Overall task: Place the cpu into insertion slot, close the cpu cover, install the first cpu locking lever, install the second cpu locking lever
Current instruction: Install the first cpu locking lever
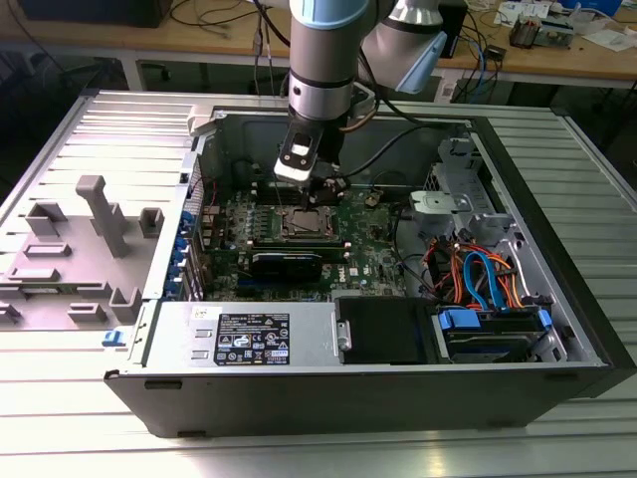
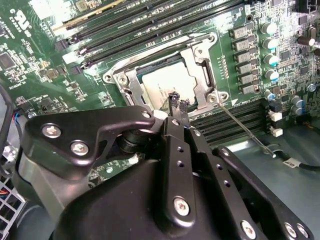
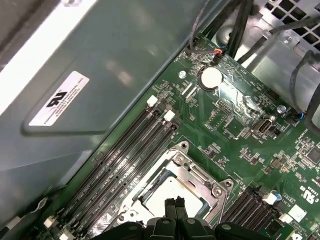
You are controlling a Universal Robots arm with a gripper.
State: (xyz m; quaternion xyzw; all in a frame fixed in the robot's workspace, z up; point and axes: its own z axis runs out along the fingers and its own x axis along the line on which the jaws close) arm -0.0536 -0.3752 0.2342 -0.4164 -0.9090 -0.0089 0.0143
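The cpu lies in the insertion slot on the green motherboard, its silvery top showing through the cut-out of the cpu cover. The cover lies flat over it, as the first wrist view also shows around the cpu. A thin metal locking lever sticks out from one corner of the socket, away from the frame. My gripper hangs just above the cpu's edge, its two black fingertips pressed together with nothing between them. It shows as well over the socket and under the arm's wrist.
Long black memory slots run along both sides of the socket. A grey case wall with a white label rises close beside them. Orange and blue cables fill the case at the exterior view's right. A grey fixture stands outside at the left.
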